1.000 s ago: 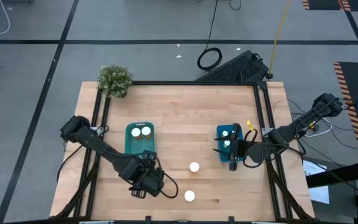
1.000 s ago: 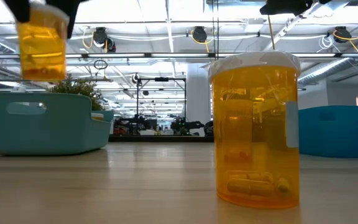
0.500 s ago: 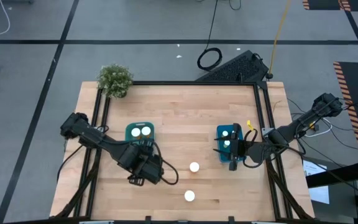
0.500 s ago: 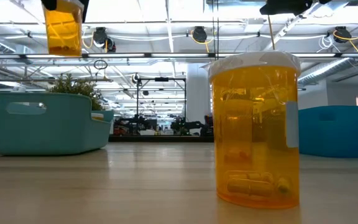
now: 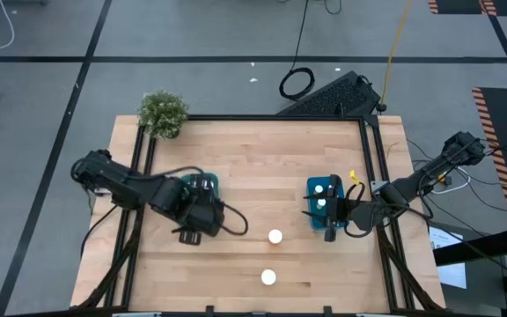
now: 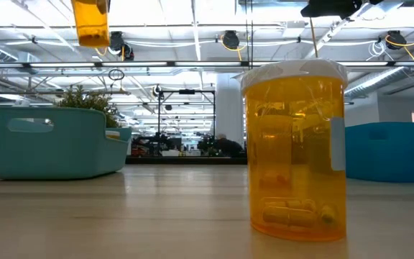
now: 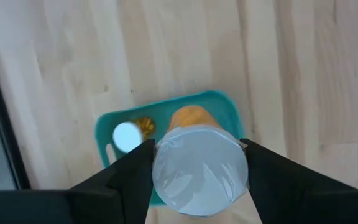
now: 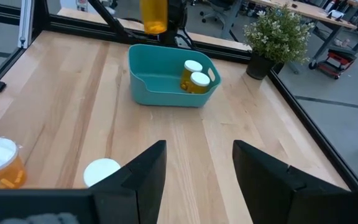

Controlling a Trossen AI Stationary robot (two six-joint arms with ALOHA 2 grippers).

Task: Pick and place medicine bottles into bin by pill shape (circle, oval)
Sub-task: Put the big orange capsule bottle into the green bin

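Though hand-held [image 7: 194,168], bottle [image 7: 199,171] label seemingly unreadable.

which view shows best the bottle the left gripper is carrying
The left wrist view: the carried bottle is at the lower centre, white cap up, clamped between both fingers above the teal bin. The right wrist view shows its amber body from afar; the low view only its bottom; the high view hides it under the left gripper.

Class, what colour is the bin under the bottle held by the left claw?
Teal. The bin shows best in the right wrist view, below the held amber bottle.
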